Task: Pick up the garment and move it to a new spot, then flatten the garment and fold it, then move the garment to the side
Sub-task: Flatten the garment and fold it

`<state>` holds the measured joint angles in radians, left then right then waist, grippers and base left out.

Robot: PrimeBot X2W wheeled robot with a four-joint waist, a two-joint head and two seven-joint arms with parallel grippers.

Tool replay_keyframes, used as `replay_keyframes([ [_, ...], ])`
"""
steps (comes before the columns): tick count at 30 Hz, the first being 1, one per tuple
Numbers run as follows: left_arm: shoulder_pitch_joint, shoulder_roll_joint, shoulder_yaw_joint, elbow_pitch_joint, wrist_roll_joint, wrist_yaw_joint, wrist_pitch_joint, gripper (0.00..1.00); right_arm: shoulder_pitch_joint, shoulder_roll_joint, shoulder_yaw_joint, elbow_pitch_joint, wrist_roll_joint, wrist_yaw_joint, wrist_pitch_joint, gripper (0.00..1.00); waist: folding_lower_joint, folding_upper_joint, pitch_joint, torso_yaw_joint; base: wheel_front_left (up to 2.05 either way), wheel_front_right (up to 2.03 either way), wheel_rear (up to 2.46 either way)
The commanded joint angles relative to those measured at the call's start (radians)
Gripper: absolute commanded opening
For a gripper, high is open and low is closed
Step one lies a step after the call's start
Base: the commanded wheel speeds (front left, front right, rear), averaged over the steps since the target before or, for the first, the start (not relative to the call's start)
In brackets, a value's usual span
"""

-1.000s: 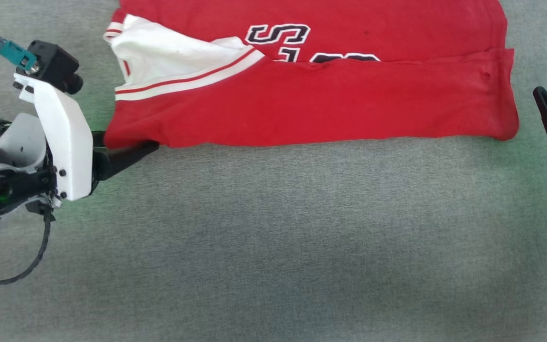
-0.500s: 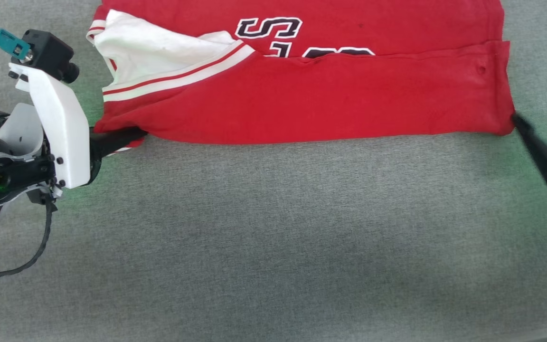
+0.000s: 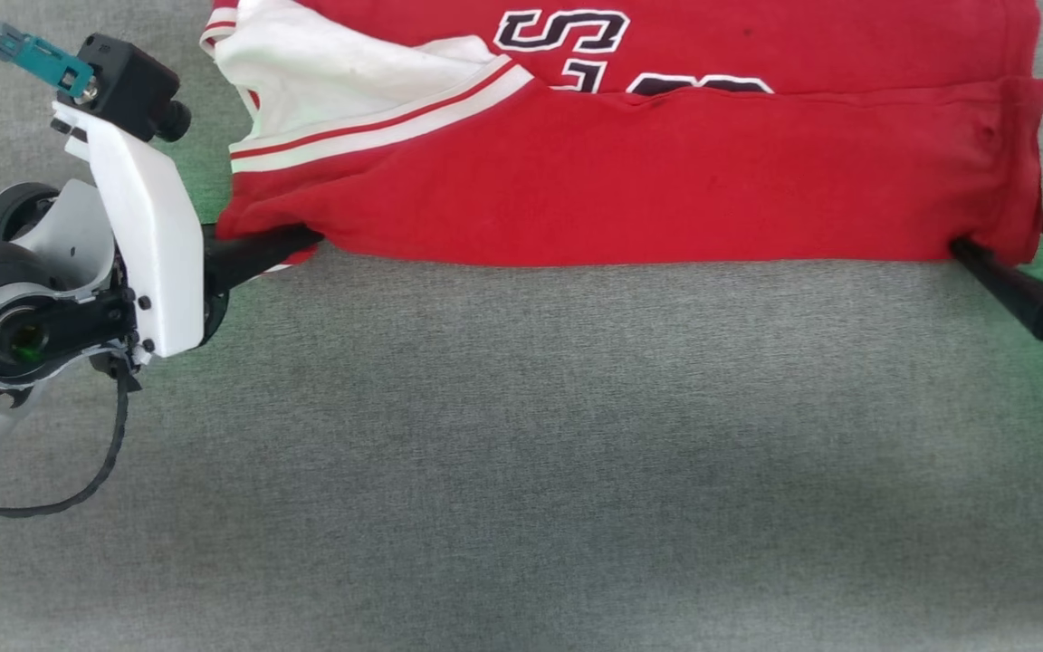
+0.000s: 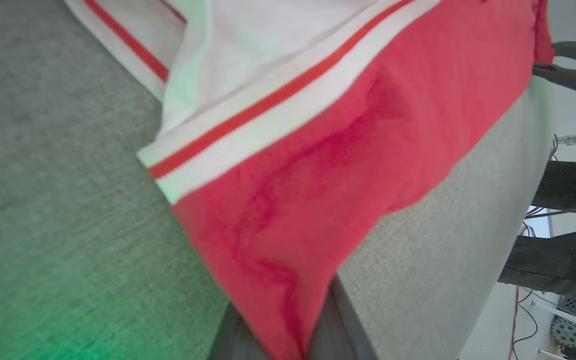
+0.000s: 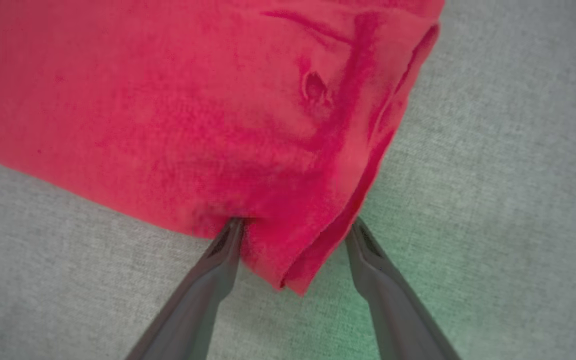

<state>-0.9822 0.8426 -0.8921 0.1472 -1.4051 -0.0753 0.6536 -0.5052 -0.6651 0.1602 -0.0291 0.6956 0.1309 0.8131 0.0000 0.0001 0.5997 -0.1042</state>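
A soft red T-shirt (image 3: 648,181) with white sleeves and striped trim lies at the far side of the grey fabric-covered desk (image 3: 521,453), its near half folded over black lettering. The left gripper (image 3: 297,243) has its dark fingers clamped on the shirt's near left corner. The right gripper (image 5: 295,225) holds its fingers apart, straddling the near right corner.

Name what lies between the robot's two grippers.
The garment: its folded red edge runs from the left gripper to the right gripper, as the head view shows.
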Motion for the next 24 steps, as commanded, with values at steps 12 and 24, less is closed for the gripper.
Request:
replay_keyframes([
  [12,0.060,-0.051,-0.040,0.010,0.015,-0.018,-0.025,0.00,-0.023,0.013,0.047,0.071,0.022,-0.001,0.047,0.00,0.0000,-0.0001,-0.005,0.022,0.00,0.00,0.00],
  [24,0.223,0.063,-0.019,-0.166,-0.022,-0.026,-0.140,0.00,0.068,-0.093,0.054,0.012,0.108,0.000,0.007,0.00,0.0000,-0.0001,-0.088,0.039,0.00,0.00,0.00],
])
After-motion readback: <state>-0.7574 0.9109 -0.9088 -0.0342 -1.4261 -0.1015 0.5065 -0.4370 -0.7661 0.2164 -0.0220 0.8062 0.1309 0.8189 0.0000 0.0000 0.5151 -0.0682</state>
